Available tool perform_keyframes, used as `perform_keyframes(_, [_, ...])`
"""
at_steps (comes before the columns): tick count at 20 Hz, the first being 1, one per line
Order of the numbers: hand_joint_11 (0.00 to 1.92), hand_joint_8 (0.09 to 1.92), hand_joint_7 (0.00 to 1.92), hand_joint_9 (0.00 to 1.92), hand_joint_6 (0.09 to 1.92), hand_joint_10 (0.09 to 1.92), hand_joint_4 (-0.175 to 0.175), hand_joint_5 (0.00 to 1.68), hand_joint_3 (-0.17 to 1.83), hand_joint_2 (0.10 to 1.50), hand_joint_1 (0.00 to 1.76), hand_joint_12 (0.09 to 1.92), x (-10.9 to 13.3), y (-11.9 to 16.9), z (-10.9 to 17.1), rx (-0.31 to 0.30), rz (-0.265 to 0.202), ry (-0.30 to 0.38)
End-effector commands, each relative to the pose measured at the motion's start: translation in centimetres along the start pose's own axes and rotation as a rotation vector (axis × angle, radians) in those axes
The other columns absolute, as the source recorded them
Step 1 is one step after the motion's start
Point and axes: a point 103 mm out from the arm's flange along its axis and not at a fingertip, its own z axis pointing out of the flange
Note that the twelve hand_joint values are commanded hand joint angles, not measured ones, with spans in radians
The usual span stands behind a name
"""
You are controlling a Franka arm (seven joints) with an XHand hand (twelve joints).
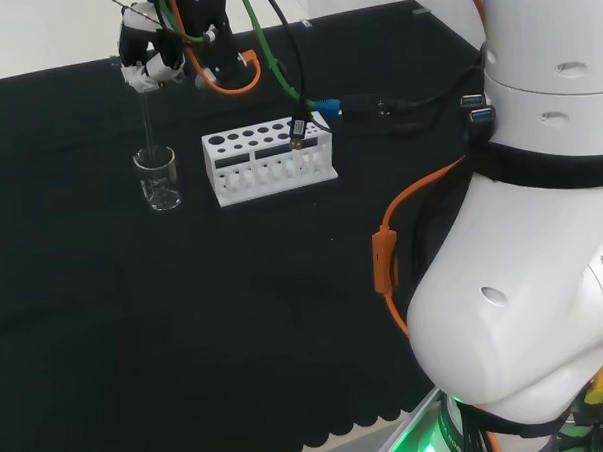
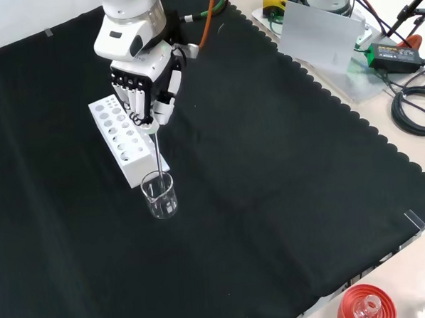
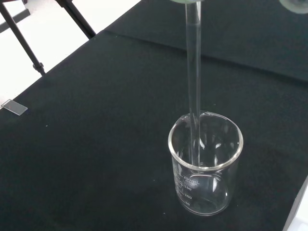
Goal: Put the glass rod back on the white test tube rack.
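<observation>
While the robot hand (image 2: 143,84) hangs above the beaker (image 2: 159,195), its black and white fingers (image 2: 139,100) are curled round the top end of the glass rod (image 2: 157,151) and pinch it. The rod is a thin, straight, clear cylinder held close to upright; in the wrist view its lower end sits inside the beaker, below the rim, though contact with the bottom cannot be confirmed. The beaker is clear glass, cylindrical, with a rolled lip and faint white graduation marks on its wall; the figures are too small to read reliably. No liquid can be made out in it.

The white test tube rack (image 2: 122,139) is a rectangular block of matte white plastic with rows of round holes in its top face and slotted openings along its side. In the front view it stands just behind the beaker; in the head view it stands to the beaker's right, near but apart.

The surface (image 2: 271,184) is covered with matte black cloth with a scalloped edge. Orange and green cables (image 1: 274,57) trail behind the robot hand in the head view.
</observation>
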Motion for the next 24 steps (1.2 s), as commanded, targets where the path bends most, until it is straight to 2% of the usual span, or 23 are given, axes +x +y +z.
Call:
perform_keyframes(1, [1.56,0.83,1.25,1.71,0.59,0.46,-0.175,1.08,-0.04,1.05,1.31,0.70,-0.2,-0.3,-0.3,0.003,0.007,-0.001])
perform_keyframes(16, [1.56,0.83,1.25,1.71,0.59,0.46,-0.175,1.08,-0.04,1.05,1.31,0.70,-1.3,-1.1,-1.2,-0.005,0.041,0.010])
perform_keyframes(24, [1.56,0.83,1.25,1.71,0.59,0.46,-0.175,1.08,-0.04,1.05,1.31,0.70,-1.9,-2.7,-4.7,-0.041,0.066,0.004])
